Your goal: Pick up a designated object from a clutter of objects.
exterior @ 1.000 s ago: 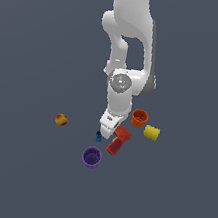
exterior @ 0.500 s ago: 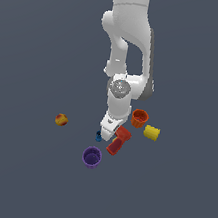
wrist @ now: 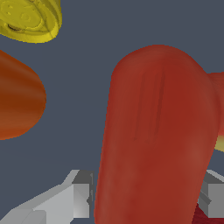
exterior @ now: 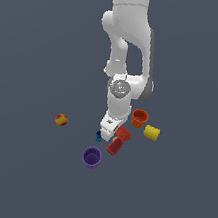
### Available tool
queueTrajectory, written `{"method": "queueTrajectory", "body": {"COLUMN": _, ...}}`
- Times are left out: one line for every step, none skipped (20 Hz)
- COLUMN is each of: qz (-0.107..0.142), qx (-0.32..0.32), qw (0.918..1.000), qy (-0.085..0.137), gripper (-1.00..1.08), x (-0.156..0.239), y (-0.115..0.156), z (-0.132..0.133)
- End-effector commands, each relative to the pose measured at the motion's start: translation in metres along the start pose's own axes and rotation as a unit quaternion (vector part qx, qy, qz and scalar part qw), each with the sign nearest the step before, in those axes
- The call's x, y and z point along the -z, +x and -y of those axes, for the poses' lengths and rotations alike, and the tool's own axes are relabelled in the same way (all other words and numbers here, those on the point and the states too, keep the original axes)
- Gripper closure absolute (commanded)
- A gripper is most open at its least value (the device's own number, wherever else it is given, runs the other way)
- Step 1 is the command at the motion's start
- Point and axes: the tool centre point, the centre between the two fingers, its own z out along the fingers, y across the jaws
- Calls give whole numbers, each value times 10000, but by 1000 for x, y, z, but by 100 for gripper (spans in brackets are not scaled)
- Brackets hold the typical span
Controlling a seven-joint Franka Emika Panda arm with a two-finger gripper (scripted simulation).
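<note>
The gripper (wrist: 146,199) is down over the red drill (wrist: 157,135), one grey finger (wrist: 74,197) on each side of its body with small gaps showing, so the jaws stand apart around it, not clamped. In the exterior view the drill (exterior: 118,139) lies on the grey desk (exterior: 13,175) under the white arm. A tiny blue piece (exterior: 98,136) sits just beside the gripper, the purple cup (exterior: 92,157) near, the orange cup (exterior: 140,118) and yellow block (exterior: 151,133) at the exterior view's right, the red-yellow ball (exterior: 61,120) well apart.

matt red drill (wrist: 157,131), faintly streaked
</note>
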Motion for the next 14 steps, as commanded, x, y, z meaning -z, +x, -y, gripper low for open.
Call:
{"method": "queueTrajectory", "body": {"qz": 0, "qx": 1, "qw": 10000, "qy": 1, "gripper": 108, "x": 0, "y": 0, "z": 0}}
{"method": "queueTrajectory", "body": {"qz": 0, "qx": 1, "qw": 10000, "qy": 1, "gripper": 108, "x": 0, "y": 0, "z": 0}}
{"method": "queueTrajectory", "body": {"qz": 0, "qx": 1, "qw": 10000, "qy": 1, "gripper": 108, "x": 1, "y": 0, "z": 0}}
{"method": "queueTrajectory", "body": {"qz": 0, "qx": 1, "qw": 10000, "qy": 1, "gripper": 108, "x": 2, "y": 0, "z": 1}}
{"method": "queueTrajectory", "body": {"qz": 0, "qx": 1, "qw": 10000, "qy": 1, "gripper": 108, "x": 3, "y": 1, "z": 1}}
{"method": "queueTrajectory", "body": {"qz": 0, "qx": 1, "qw": 10000, "qy": 1, "gripper": 108, "x": 5, "y": 1, "z": 2}}
{"method": "queueTrajectory", "body": {"qz": 0, "qx": 1, "qw": 10000, "qy": 1, "gripper": 108, "x": 7, "y": 2, "z": 3}}
{"method": "queueTrajectory", "body": {"qz": 0, "qx": 1, "qw": 10000, "qy": 1, "gripper": 108, "x": 10, "y": 2, "z": 4}}
{"method": "queueTrajectory", "body": {"qz": 0, "qx": 1, "qw": 10000, "qy": 1, "gripper": 108, "x": 13, "y": 3, "z": 5}}
{"method": "queueTrajectory", "body": {"qz": 2, "qx": 1, "qw": 10000, "qy": 0, "gripper": 108, "x": 17, "y": 3, "z": 7}}
{"method": "queueTrajectory", "body": {"qz": 2, "qx": 1, "qw": 10000, "qy": 0, "gripper": 108, "x": 21, "y": 4, "z": 9}}
{"method": "queueTrajectory", "body": {"qz": 2, "qx": 1, "qw": 10000, "qy": 0, "gripper": 108, "x": 25, "y": 5, "z": 10}}
{"method": "queueTrajectory", "body": {"qz": 2, "qx": 1, "qw": 10000, "qy": 0, "gripper": 108, "x": 30, "y": 6, "z": 12}}
{"method": "queueTrajectory", "body": {"qz": 2, "qx": 1, "qw": 10000, "qy": 0, "gripper": 108, "x": 36, "y": 7, "z": 14}}
